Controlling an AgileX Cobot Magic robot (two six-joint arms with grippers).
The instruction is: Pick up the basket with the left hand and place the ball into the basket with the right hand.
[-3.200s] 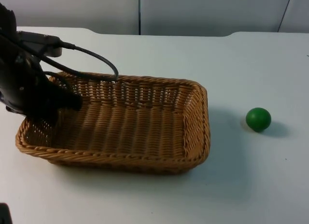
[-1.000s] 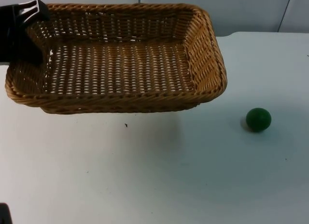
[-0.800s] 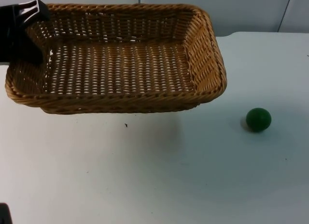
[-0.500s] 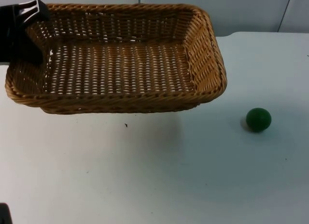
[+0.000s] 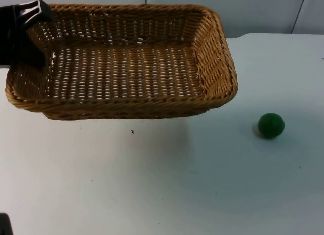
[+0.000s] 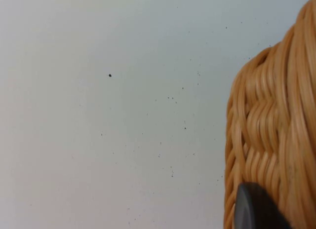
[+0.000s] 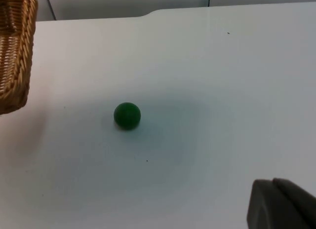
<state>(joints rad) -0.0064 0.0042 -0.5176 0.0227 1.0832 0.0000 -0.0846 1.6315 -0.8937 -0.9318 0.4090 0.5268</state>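
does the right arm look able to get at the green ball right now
Probably yes. The green ball lies alone on the bare white table, apart from the basket that the left end effector holds raised, and the right wrist view looks straight onto it with nothing between.

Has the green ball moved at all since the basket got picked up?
No. The green ball lies at the same spot on the white table, right of the raised basket.

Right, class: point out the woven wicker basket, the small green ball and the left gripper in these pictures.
woven wicker basket (image 5: 126, 106), top view, on its near rim.
small green ball (image 7: 127, 115), right wrist view, on the ball's middle.
left gripper (image 5: 23, 35), top view, at the basket's left end, where it clamps the rim.
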